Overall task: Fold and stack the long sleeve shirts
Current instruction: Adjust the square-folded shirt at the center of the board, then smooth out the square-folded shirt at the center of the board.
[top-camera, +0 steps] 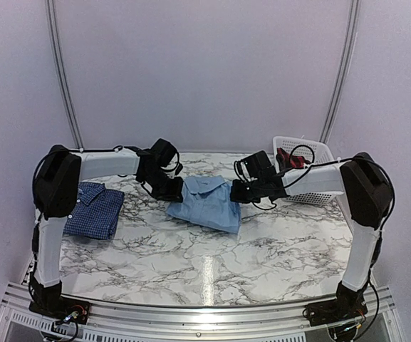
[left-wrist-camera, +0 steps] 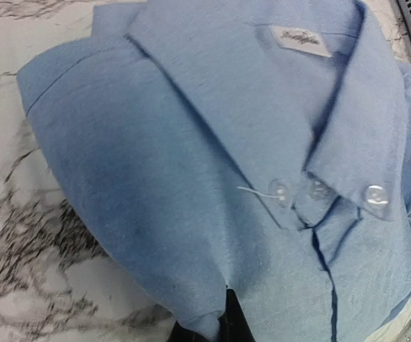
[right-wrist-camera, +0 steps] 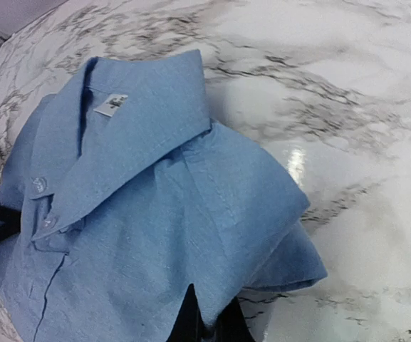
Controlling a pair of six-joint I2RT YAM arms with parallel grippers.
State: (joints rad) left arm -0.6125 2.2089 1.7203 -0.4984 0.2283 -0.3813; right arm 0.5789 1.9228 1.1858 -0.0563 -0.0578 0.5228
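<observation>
- The light blue shirt point(top-camera: 206, 203) lay folded in a compact packet near the middle of the tabletop point(top-camera: 205, 271), a little toward the far side, between the two arms.
- The left jaws were closed on the left edge of this packet. The wrist view showed a fold of cloth pinched between them.
- The right jaws were closed in the same way on the right edge, with the blue cloth caught between the two dark tips.
- The cloth looked thin, soft and light, with a fine matte weave. I judged that it would sag and open if it was lifted at one point only, so holding both opposite edges together seemed the safe way.
- The collar point(left-wrist-camera: 283, 107) was the stiffest part. It was turned down and carried small clear buttons point(left-wrist-camera: 319, 190) and a white label point(left-wrist-camera: 303, 40).
- The tabletop was glossy marble-pattern, probably slippery, so the packet could slide easily.
- The dark blue checked shirt point(top-camera: 95, 209) lay already folded at the left, well apart. It seemed the place for the stack.
- A white plastic basket point(top-camera: 319, 151) with a lattice wall stood at the far right.
</observation>
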